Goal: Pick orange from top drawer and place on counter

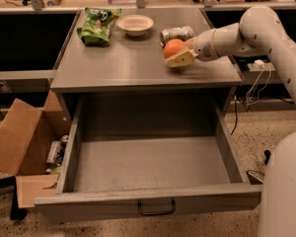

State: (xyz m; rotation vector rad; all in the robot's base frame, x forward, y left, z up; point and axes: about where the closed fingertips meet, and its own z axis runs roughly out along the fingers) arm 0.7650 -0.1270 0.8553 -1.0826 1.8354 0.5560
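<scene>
Gripper [177, 54] over counter's [123, 68] 3 o'clock side w/ fingers [181, 59] clamped on orange [173, 47]; silver can [176, 33] just beyond at 12; top drawer [148, 200] open.

round orange [173, 47] held in the pincer [177, 54] at the grey counter [123, 63] right side, top drawer [148, 164] pulled wide open.
</scene>
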